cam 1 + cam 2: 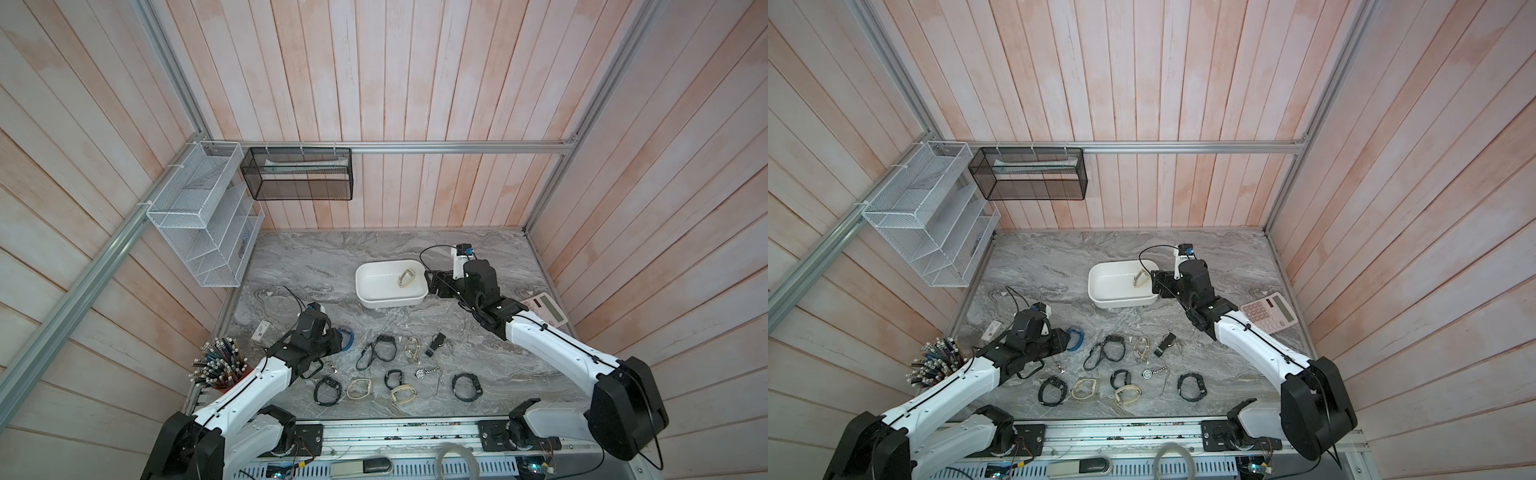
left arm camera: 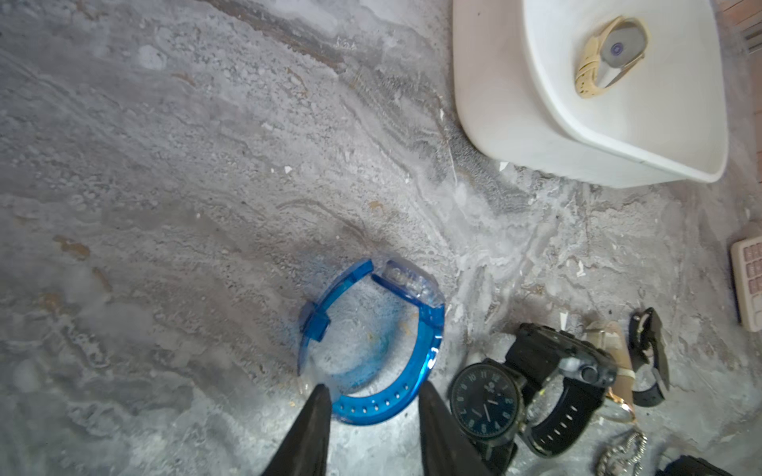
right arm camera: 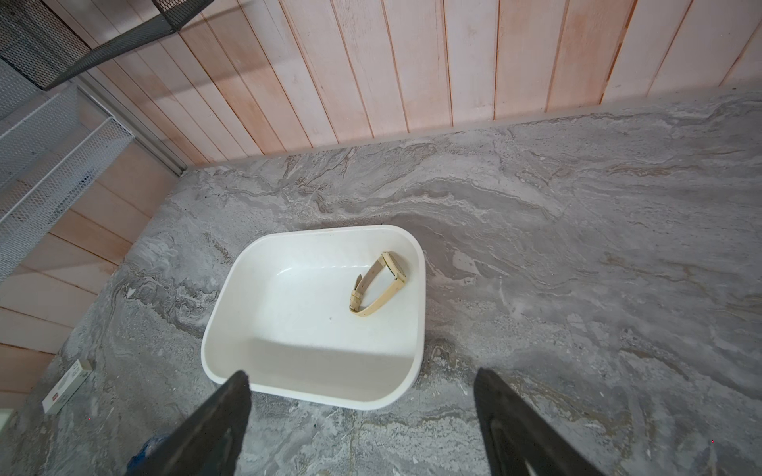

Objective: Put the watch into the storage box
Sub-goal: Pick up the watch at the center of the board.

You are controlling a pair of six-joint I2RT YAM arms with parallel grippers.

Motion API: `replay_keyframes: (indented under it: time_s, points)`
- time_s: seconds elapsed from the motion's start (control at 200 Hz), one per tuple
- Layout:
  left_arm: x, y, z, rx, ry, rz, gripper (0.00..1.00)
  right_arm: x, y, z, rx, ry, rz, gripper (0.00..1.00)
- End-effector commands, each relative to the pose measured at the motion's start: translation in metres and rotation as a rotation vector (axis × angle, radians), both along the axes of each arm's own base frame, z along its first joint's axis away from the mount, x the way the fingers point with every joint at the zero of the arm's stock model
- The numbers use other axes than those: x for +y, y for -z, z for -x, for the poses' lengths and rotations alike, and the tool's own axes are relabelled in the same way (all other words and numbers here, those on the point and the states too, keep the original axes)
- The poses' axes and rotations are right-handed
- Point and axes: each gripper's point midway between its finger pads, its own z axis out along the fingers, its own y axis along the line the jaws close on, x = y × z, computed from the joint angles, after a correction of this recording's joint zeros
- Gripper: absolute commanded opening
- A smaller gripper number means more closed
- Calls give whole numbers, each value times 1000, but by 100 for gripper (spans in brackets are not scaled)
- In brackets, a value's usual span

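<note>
A translucent blue watch lies on the grey marble table, seen in both top views. My left gripper is closing just above it, its black fingers on both sides of the perforated strap. The white storage box stands further back with a beige watch inside, near its right end. My right gripper hovers open and empty beside the box's right end.
Several more watches are strewn across the table's front half; a black one lies right next to my left fingers. A calculator sits at the right, a pen cup at the front left, and a small white carton behind it.
</note>
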Motion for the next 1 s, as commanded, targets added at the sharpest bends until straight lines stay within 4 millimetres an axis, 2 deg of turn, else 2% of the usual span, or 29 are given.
replay_keyframes:
  time_s: [0.0, 0.15, 0.335, 0.475, 0.625, 0.7, 0.755, 0.875, 0.995]
  points:
    - [7, 9, 0, 11, -31, -6, 38, -6, -7, 1, -25, 19, -8, 87]
    - [12, 17, -7, 18, -41, -27, 38, -7, -5, 0, -27, 24, -1, 87]
    - [6, 27, -16, 41, -21, -35, 36, -7, -5, 1, -29, 21, -1, 87]
    - [4, 37, -18, 69, -18, -37, 25, -8, -8, 3, -36, 16, -3, 87]
    - [4, 35, -22, 60, -19, -43, 15, -9, -9, 5, -44, 13, 1, 88]
    - [3, 35, -23, 63, -16, -43, 7, -11, -10, 4, -49, 22, 1, 88]
    - [1, 34, -24, 68, -13, -38, 0, -12, -10, 3, -49, 25, -1, 88]
    - [-3, 24, -27, 46, -11, -8, 0, -13, -13, 3, -56, 25, 1, 88]
    - [-7, -2, -36, -2, -5, 11, 0, -16, -15, 3, -66, 33, 2, 88]
